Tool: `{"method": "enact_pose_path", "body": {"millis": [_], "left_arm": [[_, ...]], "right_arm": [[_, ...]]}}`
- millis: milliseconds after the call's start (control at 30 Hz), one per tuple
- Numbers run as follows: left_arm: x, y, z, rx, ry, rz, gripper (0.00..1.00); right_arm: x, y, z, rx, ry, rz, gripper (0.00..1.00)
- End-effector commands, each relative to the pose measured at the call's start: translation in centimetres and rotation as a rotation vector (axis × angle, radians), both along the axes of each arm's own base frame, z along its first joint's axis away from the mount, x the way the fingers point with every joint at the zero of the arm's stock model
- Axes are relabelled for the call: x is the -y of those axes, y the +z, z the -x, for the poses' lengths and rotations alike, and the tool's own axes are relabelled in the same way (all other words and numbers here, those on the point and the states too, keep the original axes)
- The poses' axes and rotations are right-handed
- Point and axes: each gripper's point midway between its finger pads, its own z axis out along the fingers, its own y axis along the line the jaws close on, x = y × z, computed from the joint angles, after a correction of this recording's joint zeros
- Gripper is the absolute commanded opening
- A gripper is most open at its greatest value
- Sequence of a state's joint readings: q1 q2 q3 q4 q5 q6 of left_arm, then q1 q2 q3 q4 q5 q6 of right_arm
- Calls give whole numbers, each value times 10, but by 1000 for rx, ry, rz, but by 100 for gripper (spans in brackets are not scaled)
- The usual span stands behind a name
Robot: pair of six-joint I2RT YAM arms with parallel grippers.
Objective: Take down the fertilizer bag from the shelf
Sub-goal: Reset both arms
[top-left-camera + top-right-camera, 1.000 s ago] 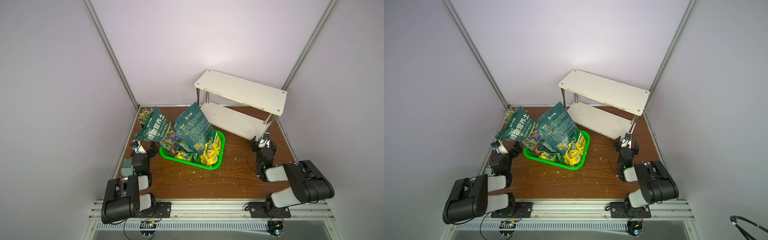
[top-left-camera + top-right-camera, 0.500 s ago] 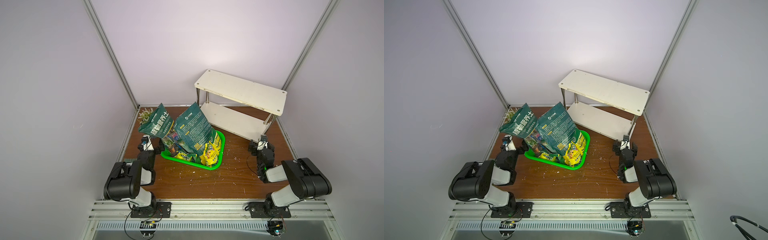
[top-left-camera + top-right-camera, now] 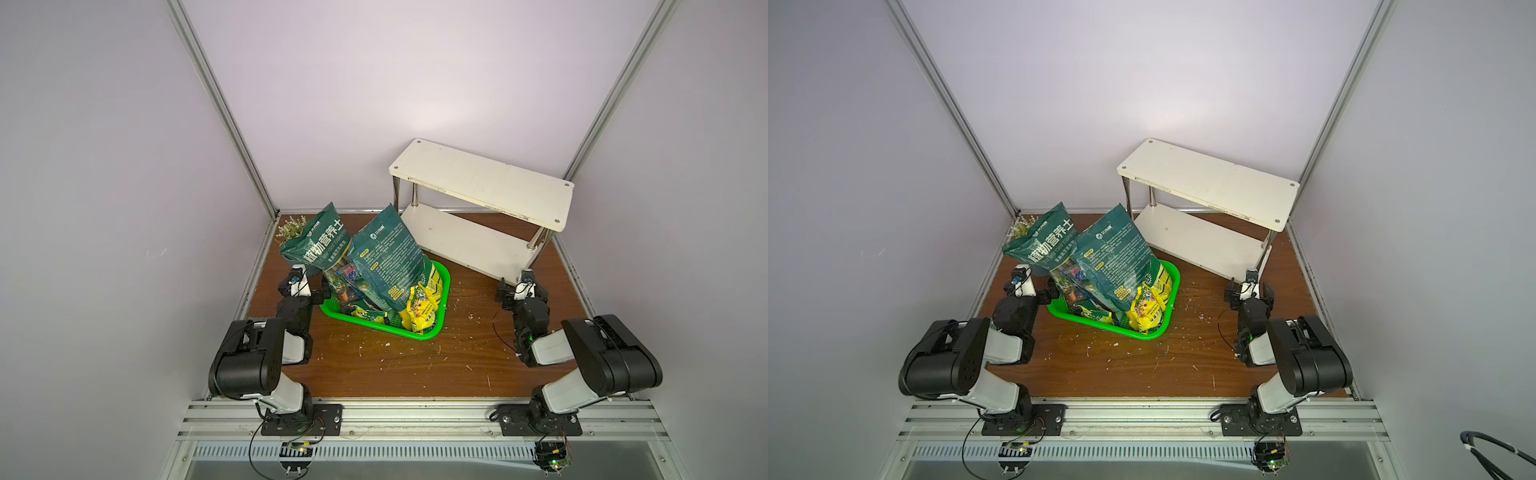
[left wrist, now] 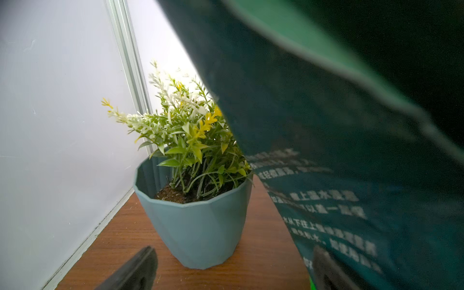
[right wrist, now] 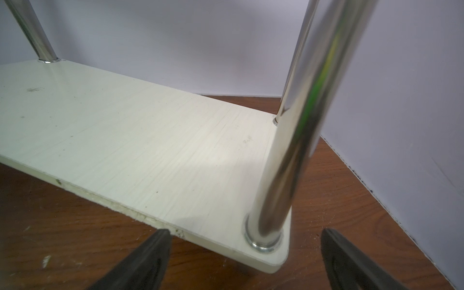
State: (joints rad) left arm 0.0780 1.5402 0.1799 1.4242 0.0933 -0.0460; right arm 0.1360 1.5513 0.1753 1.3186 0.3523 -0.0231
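Seemingly the take-down is done: the dark green printed fertilizer bag (image 3: 318, 245) is seen propped in the green plastic basket (image 3: 443, 282) just beside the left hand (image 3: 322, 296), jaws apart and empty. The cream-white two-tier shelf (image 3: 478, 183) before the likewise spread right hand (image 3: 519, 293) is left bare. Only withdrawal is judged needed.

Half second to second ago, left fertilizer bag (image 3: 318, 245) slumped outward, away from green basket (image 3: 442, 286). Now it is tipped back more upright, close against second fertilizer bag (image 3: 388, 257).

Meanwhile left pincer (image 3: 305, 293) moved in from left edge of surface (image 3: 374, 365). Now just beside basket's left corner, under leaning bag.

Big elbow joint of left arm (image 3: 245, 361) rose away from base rail (image 3: 415, 411).

Near front corner leg of shelf (image 3: 482, 183), right pincer (image 3: 520, 291) shifted slightly toward surface centre. Big elbow joint of right arm (image 3: 611, 357) drew in slightly.
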Motion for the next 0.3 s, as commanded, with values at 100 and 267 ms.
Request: {"method": "enact_pose_path", "body": {"millis": [100, 267], "left_arm": [[19, -18, -1, -71, -80, -24, 100], [18, -18, -1, -71, -79, -24, 100]], "right_arm": [[-3, 17, -12, 46, 40, -27, 99], [-3, 19, -10, 56, 38, -23, 99]]}}
